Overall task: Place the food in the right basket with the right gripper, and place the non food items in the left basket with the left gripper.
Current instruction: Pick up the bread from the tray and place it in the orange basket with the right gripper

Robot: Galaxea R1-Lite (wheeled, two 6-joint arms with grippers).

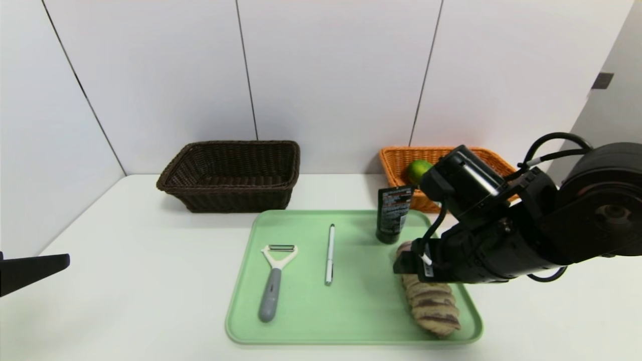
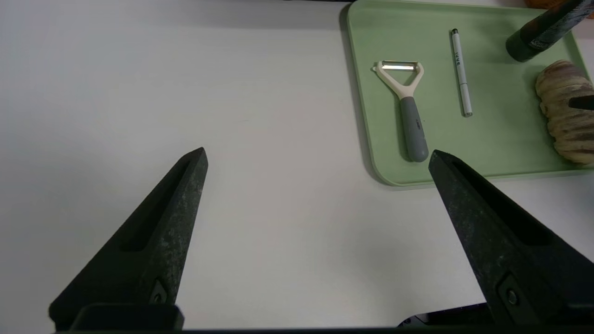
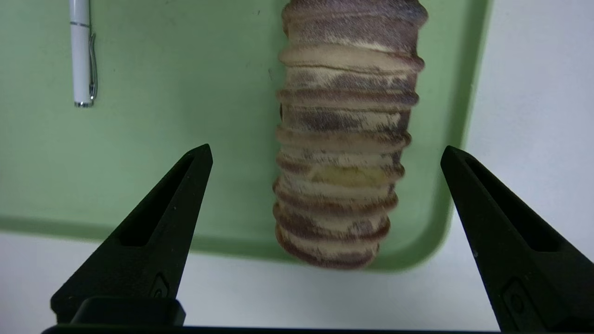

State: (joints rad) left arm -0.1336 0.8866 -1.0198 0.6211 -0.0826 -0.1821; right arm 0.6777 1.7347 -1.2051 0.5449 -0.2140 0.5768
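The bread loaf [image 1: 431,303] lies on the green tray [image 1: 351,311] at its 4 o'clock corner, long axis running from 12 to 6 o'clock along the tray's right rim. The right gripper [image 3: 325,153] hangs above it, fingers spread wide to either side of the loaf and touching nothing. The arm reaches in from 3 o'clock, its bulky body covering the loaf's far end in the head view. The lime [image 1: 419,170] sits in the orange basket [image 1: 401,160] at 1 o'clock, half hidden behind the arm. On the tray the black tube [image 1: 392,213] stands on its cap, the pen [image 1: 329,253] lies 12 to 6, and the peeler [image 1: 273,281] points its blade to 12. The dark brown basket [image 1: 230,175] sits at 11 o'clock. The left gripper [image 2: 318,155] is released, over bare table at 9 o'clock.
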